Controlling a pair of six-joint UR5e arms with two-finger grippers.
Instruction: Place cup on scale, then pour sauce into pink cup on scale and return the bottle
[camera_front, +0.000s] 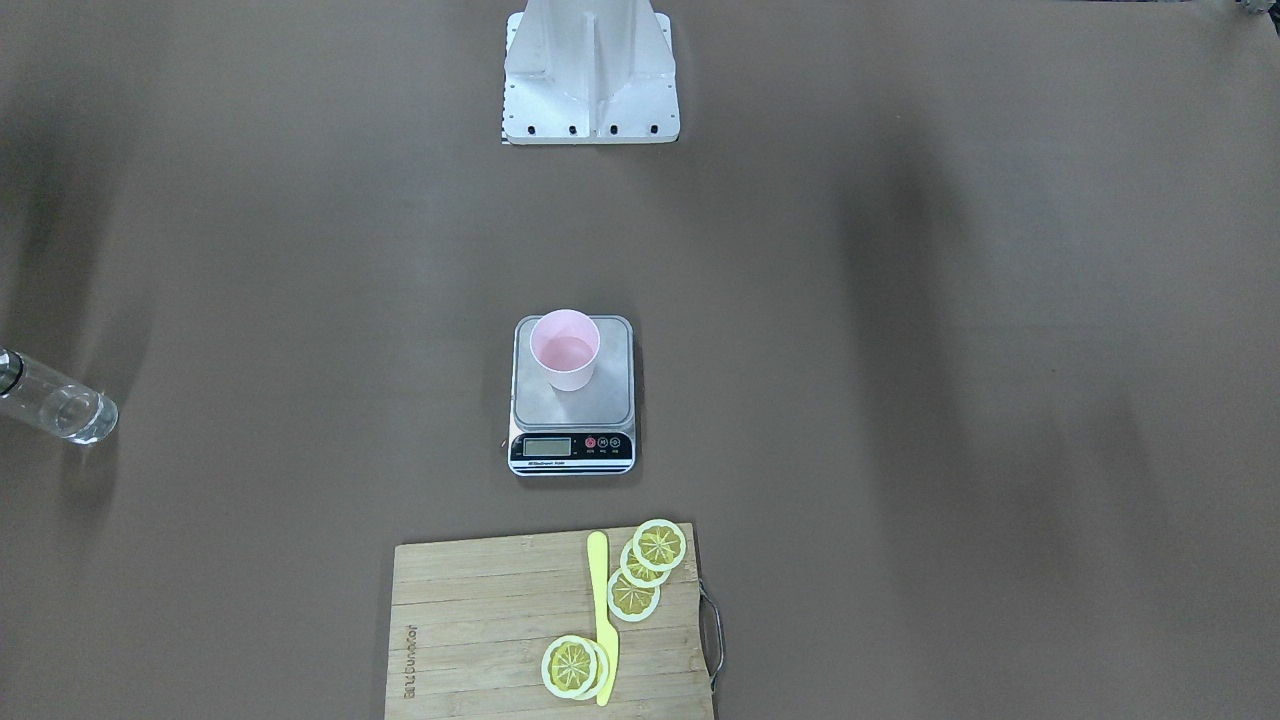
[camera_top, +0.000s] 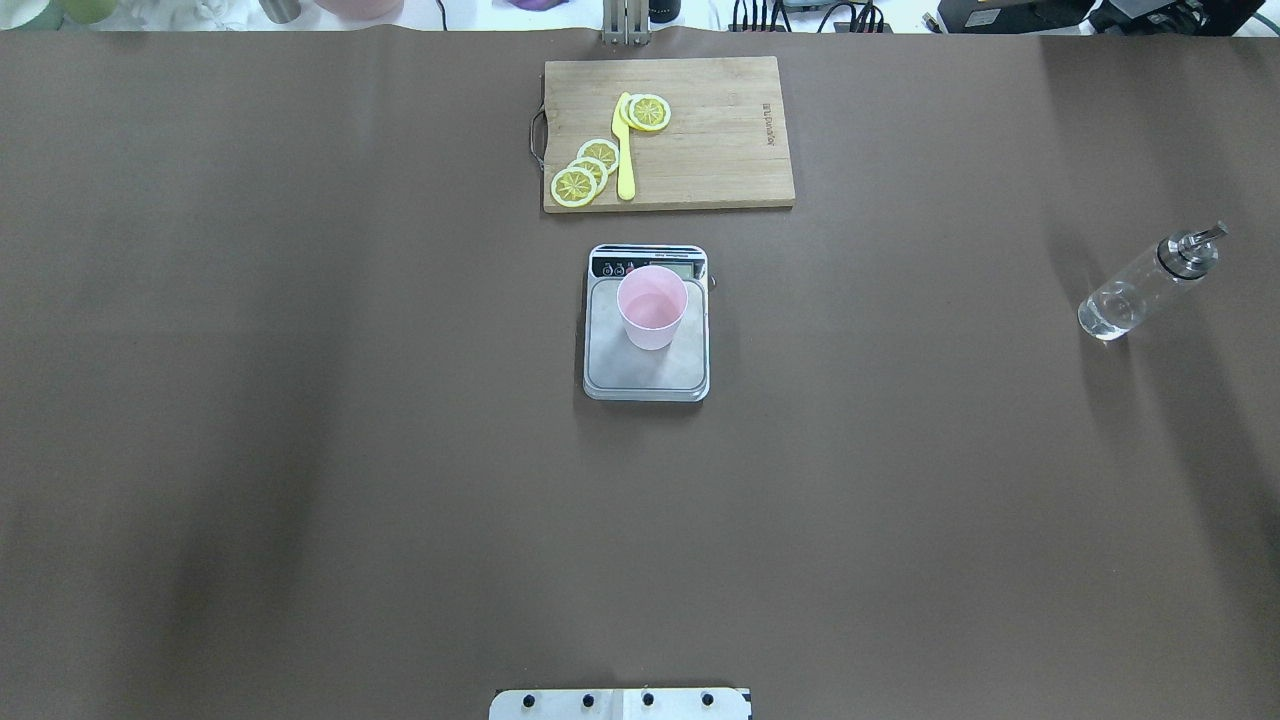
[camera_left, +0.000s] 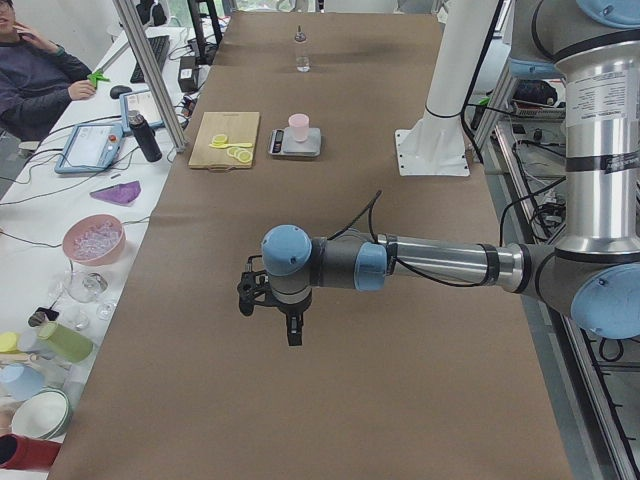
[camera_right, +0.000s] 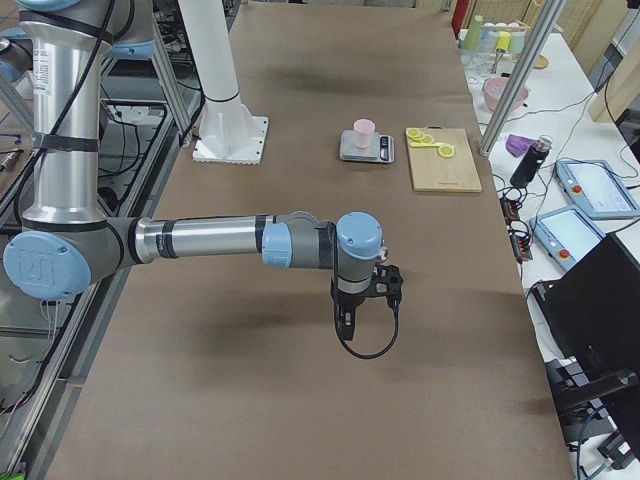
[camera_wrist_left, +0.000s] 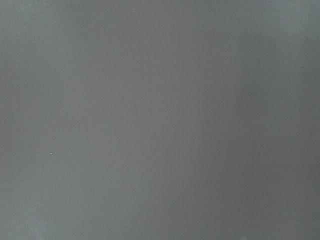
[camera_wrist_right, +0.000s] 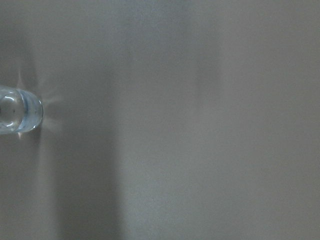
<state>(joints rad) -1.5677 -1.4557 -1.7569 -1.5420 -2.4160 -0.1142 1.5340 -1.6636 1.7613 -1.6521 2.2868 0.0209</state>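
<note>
The pink cup (camera_top: 652, 305) (camera_front: 565, 350) stands upright on the scale (camera_top: 646, 378) (camera_front: 572, 412) at the table's centre. The clear bottle (camera_top: 1140, 290) (camera_front: 55, 405) with its metal spout stands on the table far out on my right side, with a little clear sauce at its bottom; its base shows at the left edge of the right wrist view (camera_wrist_right: 17, 110). My left gripper (camera_left: 262, 298) and right gripper (camera_right: 383, 288) hover over bare table near the two ends, away from everything. They show only in the side views, so I cannot tell open from shut.
A wooden cutting board (camera_top: 720, 170) with lemon slices (camera_top: 588, 170) and a yellow knife (camera_top: 624, 150) lies beyond the scale. The robot's white base (camera_front: 590, 70) stands behind the scale. A person (camera_left: 35, 70) sits at the cluttered side table.
</note>
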